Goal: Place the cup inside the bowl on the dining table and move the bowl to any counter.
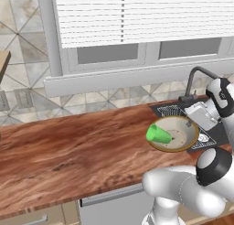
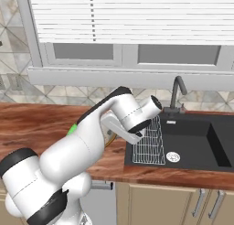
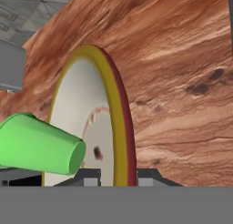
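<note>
I have the bowl (image 1: 176, 136) roughly level over the counter (image 1: 68, 146), its cream inside facing up, right at the left edge of the black sink (image 2: 192, 137). The cup (image 1: 158, 135) lies on its side inside the bowl, against the left part of the rim. From the hand camera the gripper (image 3: 119, 176) is clamped on the bowl's rim: one finger tip sits on the cream inner face and the other on the reddish outer wall, with the yellow-brown edge running up between them. The cup (image 3: 41, 143) pokes in from the left there, its closed base pointing toward the bowl's (image 3: 98, 127) centre. Around it, the faucet (image 1: 194, 80) stands just behind the bowl at the tiled wall, and a wire rack (image 2: 151, 144) lies in the near-left part of the sink beside a round drain (image 2: 172, 157). In the right base view my own arm blocks the bowl; I make out a sliver of green (image 2: 71, 129) at its left edge. A window with white blinds (image 1: 137, 16) runs above the sill.
</note>
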You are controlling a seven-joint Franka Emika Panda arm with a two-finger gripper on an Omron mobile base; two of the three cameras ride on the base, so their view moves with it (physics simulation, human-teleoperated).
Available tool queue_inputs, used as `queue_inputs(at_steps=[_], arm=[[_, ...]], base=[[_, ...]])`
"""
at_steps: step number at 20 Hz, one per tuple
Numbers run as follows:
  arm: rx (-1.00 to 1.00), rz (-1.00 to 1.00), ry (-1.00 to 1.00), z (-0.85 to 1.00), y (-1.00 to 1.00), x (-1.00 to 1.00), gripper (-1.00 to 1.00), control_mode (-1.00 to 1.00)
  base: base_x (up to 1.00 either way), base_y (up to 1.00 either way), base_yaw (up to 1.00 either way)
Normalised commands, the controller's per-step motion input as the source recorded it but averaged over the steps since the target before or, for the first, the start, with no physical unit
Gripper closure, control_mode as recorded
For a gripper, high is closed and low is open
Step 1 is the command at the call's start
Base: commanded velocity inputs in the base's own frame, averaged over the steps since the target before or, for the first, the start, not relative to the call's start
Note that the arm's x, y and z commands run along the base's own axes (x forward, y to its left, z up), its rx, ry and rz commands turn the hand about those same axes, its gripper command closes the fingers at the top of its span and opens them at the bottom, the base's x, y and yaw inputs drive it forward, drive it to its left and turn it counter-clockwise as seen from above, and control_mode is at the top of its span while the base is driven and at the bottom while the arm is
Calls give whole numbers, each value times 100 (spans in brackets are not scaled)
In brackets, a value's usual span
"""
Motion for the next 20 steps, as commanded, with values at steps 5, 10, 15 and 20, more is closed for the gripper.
queue_inputs(at_steps=[5,10,15,20], arm=[[0,0,0,0,0,0,100,100],[0,0,0,0,0,0,100,100],[0,0,0,0,0,0,100,100],[0,0,0,0,0,0,100,100]], base=[[4,40,-1],[0,0,0],[0,0,0],[0,0,0]])
